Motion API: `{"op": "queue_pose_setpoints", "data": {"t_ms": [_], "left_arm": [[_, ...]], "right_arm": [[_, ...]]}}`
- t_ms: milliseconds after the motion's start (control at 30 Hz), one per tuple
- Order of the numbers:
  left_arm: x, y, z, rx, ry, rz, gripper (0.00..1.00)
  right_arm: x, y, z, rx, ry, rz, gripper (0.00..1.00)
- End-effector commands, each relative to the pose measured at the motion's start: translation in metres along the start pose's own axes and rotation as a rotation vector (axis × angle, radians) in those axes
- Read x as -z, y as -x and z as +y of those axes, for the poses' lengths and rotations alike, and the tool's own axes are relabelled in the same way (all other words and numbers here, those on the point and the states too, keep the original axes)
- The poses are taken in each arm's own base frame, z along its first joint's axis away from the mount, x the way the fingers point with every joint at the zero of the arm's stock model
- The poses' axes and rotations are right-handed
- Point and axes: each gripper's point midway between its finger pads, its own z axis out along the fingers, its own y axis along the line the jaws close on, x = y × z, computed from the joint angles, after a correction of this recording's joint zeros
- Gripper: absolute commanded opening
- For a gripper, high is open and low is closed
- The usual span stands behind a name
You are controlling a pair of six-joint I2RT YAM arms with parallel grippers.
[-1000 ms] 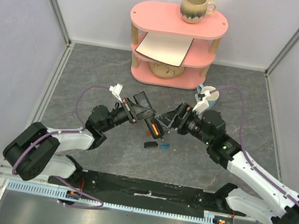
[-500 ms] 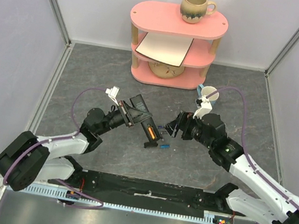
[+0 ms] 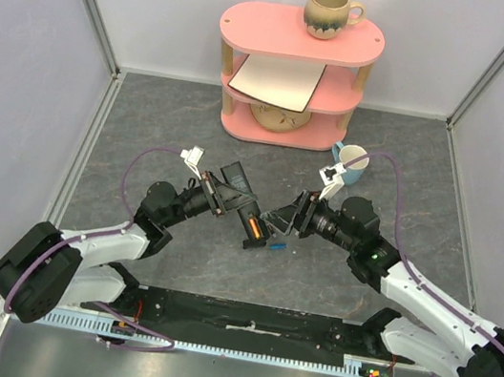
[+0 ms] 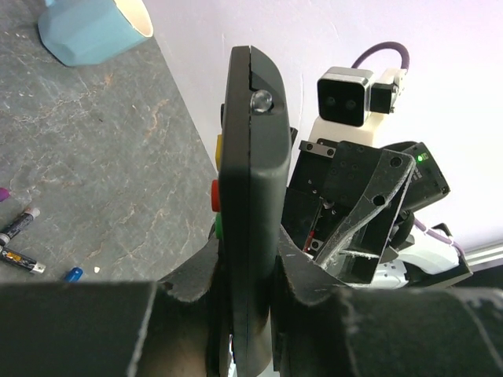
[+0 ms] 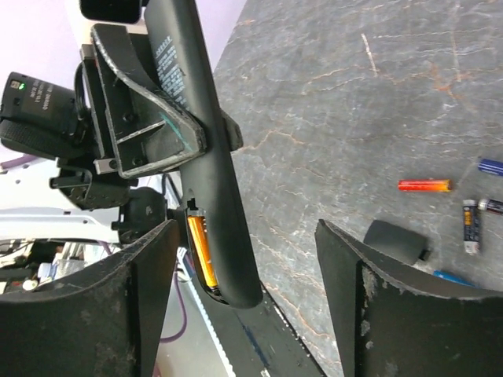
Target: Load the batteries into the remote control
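Black remote control (image 5: 216, 204) aloft, tilted, orange battery (image 5: 200, 251) in open bay; loose batteries (image 5: 424, 185) on tabletop (image 5: 330, 94)

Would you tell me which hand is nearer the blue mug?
Right. In the top view the right hand lies below-left of the blue mug; the left hand, holding the remote control, is farther left.

We can read no text anywhere. White print runs down the back of the slim black plastic remote control (image 5: 212, 188), but it is too small for us.
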Motion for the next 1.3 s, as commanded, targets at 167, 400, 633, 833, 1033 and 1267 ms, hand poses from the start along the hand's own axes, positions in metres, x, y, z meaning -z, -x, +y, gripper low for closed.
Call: {"op": "queue_pose_setpoints", "data": {"t_ms": [167,400,633,833,1033,1267], "left_arm": [[-0.007,0.010,-0.024,-0.050,-0.083,-0.005,0.02],[-0.011,0.012,-0.030,-0.043,-0.102,-0.005,0.02],[-0.009,0.012,-0.030,-0.042,-0.104,-0.007,0.02],[-0.007,0.011,-0.030,-0.041,-0.104,-0.007,0.02],[-0.006,0.011,-0.031,-0.042,-0.107,-0.013,0.02],[-0.007,0.015,-0.039,-0.050,-0.126,-0.021,0.02]], "right_arm": [[-0.005,-0.005,0.028,0.079,0.126,0.074,0.74],[-0.008,-0.012,0.024,0.110,0.094,0.110,0.70],[-0.007,-0.008,0.023,0.096,0.083,0.080,0.68],[-0.007,-0.006,0.020,0.078,0.066,0.057,0.66],[-0.008,-0.011,0.014,0.067,0.051,0.069,0.63],[-0.010,-0.015,0.007,0.066,0.028,0.087,0.59]]}}
